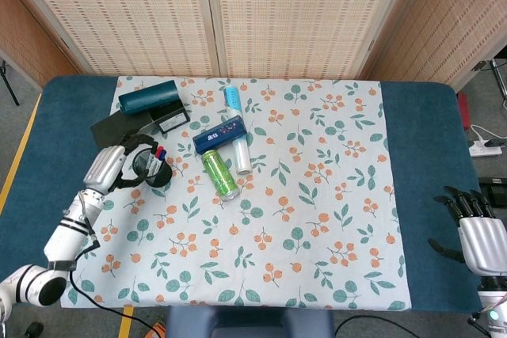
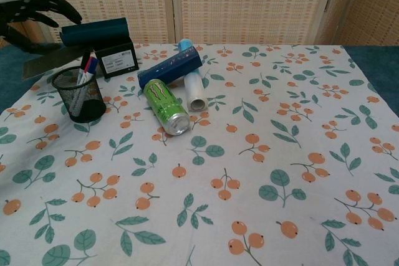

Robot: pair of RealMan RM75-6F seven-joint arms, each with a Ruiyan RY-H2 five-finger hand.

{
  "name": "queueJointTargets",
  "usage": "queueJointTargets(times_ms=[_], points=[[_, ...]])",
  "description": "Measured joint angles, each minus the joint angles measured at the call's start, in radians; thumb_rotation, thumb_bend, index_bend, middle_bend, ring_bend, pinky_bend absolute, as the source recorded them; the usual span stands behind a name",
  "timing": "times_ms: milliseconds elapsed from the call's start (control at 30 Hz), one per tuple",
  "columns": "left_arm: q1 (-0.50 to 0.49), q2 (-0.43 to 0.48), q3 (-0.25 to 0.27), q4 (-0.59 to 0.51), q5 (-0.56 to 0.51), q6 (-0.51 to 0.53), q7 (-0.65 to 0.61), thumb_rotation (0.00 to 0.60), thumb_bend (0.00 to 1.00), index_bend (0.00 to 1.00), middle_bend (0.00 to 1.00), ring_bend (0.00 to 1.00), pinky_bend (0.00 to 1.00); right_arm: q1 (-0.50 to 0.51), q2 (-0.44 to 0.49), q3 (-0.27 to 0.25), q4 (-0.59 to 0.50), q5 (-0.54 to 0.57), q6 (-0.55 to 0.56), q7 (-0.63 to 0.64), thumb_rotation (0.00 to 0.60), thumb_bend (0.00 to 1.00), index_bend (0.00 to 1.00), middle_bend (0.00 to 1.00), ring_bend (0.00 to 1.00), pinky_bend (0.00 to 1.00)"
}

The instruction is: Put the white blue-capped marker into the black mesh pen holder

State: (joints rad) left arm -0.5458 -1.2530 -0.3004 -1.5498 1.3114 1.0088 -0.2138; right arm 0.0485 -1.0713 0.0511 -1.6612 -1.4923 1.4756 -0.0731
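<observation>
The white blue-capped marker [image 2: 87, 74] stands slanted inside the black mesh pen holder [image 2: 79, 97], its cap sticking out above the rim beside a red-tipped pen. In the head view the marker [image 1: 159, 152] and holder [image 1: 155, 172] sit at the cloth's left side. My left hand [image 2: 30, 14] hovers up and left of the holder, fingers spread, holding nothing; in the head view this left hand [image 1: 117, 167] is just left of the holder. My right hand [image 1: 474, 233] rests open off the cloth at the far right.
A green can [image 2: 166, 106], a dark blue box [image 2: 169, 67] and a white tube [image 2: 194, 91] lie together right of the holder. Behind it stand a black box [image 2: 116, 59] and a teal cylinder [image 2: 95, 31], with a flat black pad [image 1: 111, 129] beside them.
</observation>
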Motion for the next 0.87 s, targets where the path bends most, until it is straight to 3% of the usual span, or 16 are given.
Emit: queueJointTargets(times_ms=[133, 233, 300, 567, 867], points=[[0.128, 0.001, 0.090, -0.051, 0.046, 0.271, 0.314, 0.600, 0.35, 0.24, 0.18, 0.06, 0.15, 0.002, 0.001, -0.005, -0.004, -0.014, -0.001, 0.003, 0.600, 0.04, 0.26, 0.13, 0.15, 0.11], [0.246, 0.007, 0.176, -0.056, 0.074, 0.425, 0.441, 0.600, 0.35, 0.22, 0.16, 0.05, 0.15, 0.002, 0.003, -0.008, -0.008, -0.026, 0.005, 0.004, 0.600, 0.04, 0.26, 0.13, 0.16, 0.11], [0.302, 0.014, 0.222, -0.047, 0.080, 0.472, 0.469, 0.600, 0.35, 0.19, 0.12, 0.04, 0.14, 0.000, 0.004, -0.009, -0.010, -0.030, 0.010, 0.005, 0.600, 0.04, 0.26, 0.13, 0.16, 0.11], [0.401, 0.023, 0.276, 0.108, 0.055, 0.479, 0.354, 0.600, 0.35, 0.16, 0.10, 0.03, 0.14, 0.004, -0.001, -0.013, -0.015, -0.034, 0.003, -0.012, 0.600, 0.04, 0.25, 0.13, 0.16, 0.11], [0.433, 0.006, 0.266, 0.160, 0.055, 0.494, 0.348, 0.600, 0.35, 0.16, 0.10, 0.03, 0.14, 0.006, -0.003, -0.012, -0.014, -0.030, 0.000, -0.017, 0.600, 0.04, 0.25, 0.13, 0.16, 0.11]])
